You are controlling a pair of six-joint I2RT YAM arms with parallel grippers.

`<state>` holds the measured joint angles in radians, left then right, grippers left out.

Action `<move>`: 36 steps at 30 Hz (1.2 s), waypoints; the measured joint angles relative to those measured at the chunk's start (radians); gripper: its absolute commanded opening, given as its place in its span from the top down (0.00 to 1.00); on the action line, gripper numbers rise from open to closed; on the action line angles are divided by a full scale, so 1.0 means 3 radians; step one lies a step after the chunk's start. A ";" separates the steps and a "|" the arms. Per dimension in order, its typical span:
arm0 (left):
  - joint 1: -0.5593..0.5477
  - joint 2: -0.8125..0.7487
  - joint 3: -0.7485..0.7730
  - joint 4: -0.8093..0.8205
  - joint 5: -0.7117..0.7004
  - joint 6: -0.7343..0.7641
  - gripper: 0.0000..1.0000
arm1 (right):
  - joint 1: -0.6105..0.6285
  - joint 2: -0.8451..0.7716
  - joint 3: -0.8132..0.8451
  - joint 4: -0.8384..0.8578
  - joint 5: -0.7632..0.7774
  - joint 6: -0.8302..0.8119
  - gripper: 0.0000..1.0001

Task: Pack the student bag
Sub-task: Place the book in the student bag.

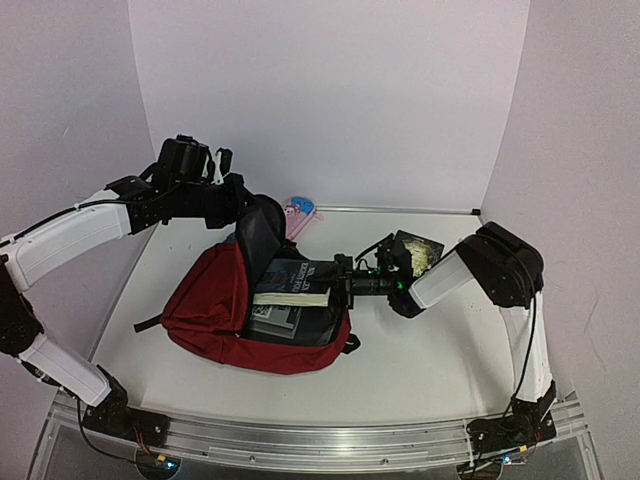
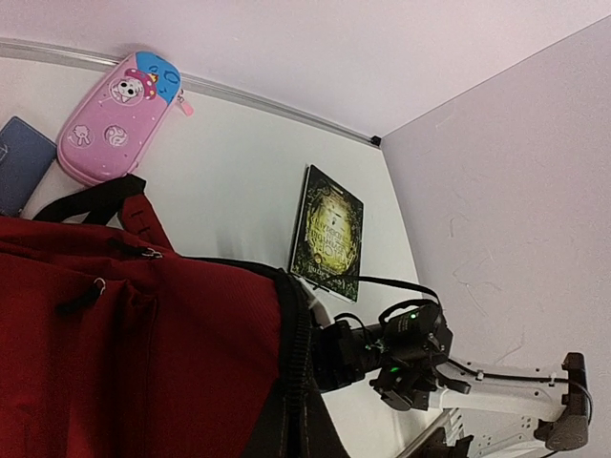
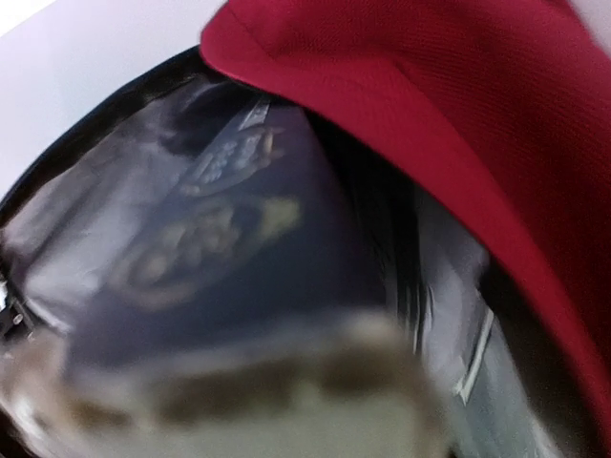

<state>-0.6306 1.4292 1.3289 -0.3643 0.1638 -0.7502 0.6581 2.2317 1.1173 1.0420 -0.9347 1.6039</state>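
The student bag (image 1: 215, 300) lies on its side on the table, dark red, with its mouth facing right. My left gripper (image 1: 245, 205) is shut on the bag's upper flap and holds it raised, showing the grey lining (image 3: 86, 239). My right gripper (image 1: 340, 282) is shut on the edge of a thick dark blue book (image 1: 297, 280) that lies flat and reaches into the open mouth. The right wrist view shows the book's cover (image 3: 239, 258) close up under the red flap (image 3: 458, 105). In the left wrist view my left fingers show dark on the bag's black zip edge.
A green and black book (image 1: 418, 250) lies on the table behind my right arm. At the back wall is a pink pencil case (image 1: 298, 210), with a blue flat item (image 2: 19, 162) beside it. Another book (image 1: 275, 318) rests inside the bag, under the blue one.
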 measured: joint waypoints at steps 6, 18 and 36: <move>-0.0006 0.0000 0.0000 0.0004 -0.0003 -0.0001 1.00 | 0.0172 0.0186 0.0354 -0.0416 0.0241 -0.0180 0.88; -0.0007 0.0000 -0.0008 0.0025 -0.0012 -0.0001 1.00 | 0.0275 -0.0318 0.0521 -0.1883 0.0757 -0.1231 0.22; -0.0012 -0.0004 -0.0055 0.0085 -0.0031 -0.0003 1.00 | 0.0328 -0.0794 0.0504 -0.3589 0.1406 -0.2270 0.36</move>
<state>-0.6342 1.4281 1.3125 -0.3388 0.1547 -0.7509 0.7566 1.9936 1.2686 -0.0348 -0.5131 0.9228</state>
